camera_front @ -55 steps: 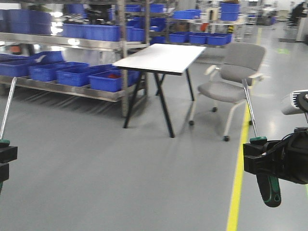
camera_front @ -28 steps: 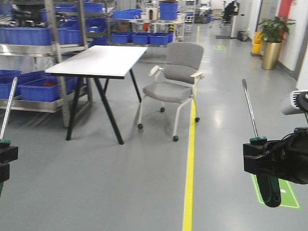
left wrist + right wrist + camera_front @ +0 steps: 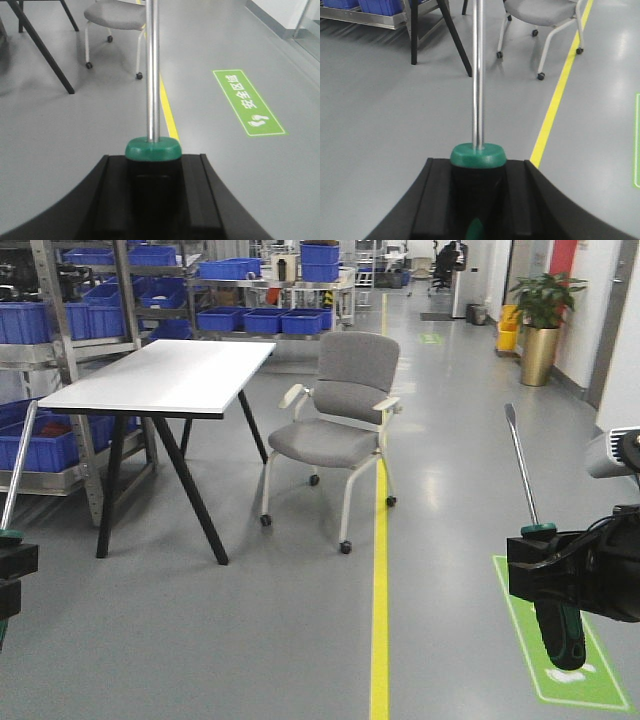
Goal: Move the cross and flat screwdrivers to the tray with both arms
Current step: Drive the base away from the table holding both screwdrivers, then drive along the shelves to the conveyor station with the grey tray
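Note:
Two screwdrivers are held upright over the floor, one in each gripper. At the left edge of the front view my left gripper [image 3: 8, 562] is shut on a green-collared handle, and the silver shaft of this screwdriver [image 3: 17, 470] rises from it. My right gripper [image 3: 548, 575] is shut on the other screwdriver [image 3: 523, 475], whose black-and-green handle hangs below the jaws and whose tip looks flat. In the left wrist view the screwdriver's shaft [image 3: 152, 75] stands out of the left gripper [image 3: 153, 170]. The right wrist view shows the same for the right screwdriver [image 3: 479, 75] and right gripper [image 3: 478, 172]. The tray is out of view.
A white table [image 3: 160, 380] on black legs stands ahead left, with a grey wheeled chair [image 3: 335, 430] beside it. Shelves with blue bins [image 3: 40, 325] line the left. A yellow floor line [image 3: 380, 590] runs down the aisle, and a green floor marking [image 3: 560, 680] lies under the right gripper.
The table, chair and shelves have slid leftwards in the front view, and the aisle with the plant has come into sight. Both grippers and their screwdrivers hold the same places in the frame.

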You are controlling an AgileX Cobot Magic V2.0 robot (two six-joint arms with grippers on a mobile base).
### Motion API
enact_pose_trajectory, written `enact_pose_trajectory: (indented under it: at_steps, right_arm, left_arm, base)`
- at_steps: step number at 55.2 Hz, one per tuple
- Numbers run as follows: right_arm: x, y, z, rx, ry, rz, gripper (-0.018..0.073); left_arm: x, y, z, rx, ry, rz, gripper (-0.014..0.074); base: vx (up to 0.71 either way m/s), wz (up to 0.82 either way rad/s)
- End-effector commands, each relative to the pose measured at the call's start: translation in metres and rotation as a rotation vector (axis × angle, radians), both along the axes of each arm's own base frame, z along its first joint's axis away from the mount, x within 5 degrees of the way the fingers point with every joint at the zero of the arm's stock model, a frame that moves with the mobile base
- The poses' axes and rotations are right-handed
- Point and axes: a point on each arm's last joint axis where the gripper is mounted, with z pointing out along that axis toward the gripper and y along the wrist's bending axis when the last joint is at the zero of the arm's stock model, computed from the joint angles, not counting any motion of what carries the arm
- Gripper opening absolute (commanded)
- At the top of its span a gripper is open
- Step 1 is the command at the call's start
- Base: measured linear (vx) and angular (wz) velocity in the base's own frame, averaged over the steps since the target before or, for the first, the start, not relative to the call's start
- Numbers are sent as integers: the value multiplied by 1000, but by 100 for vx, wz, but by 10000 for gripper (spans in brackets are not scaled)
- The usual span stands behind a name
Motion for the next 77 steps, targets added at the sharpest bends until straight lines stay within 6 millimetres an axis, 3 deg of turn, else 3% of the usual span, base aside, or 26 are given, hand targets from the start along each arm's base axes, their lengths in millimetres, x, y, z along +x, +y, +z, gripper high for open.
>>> enact_pose_trajectory:
  at_steps: [1,77]
  right_arm:
    - [-3,-1,23,29,-138,-8,-8]
    - [-3,-2,23,29,-138,-11,-8]
  left_arm:
    - [-2,1,20,-46,-114,30,-3]
    - [-2,1,20,-46,-114,30,-3]
  base:
    - [45,21]
    - [55,55]
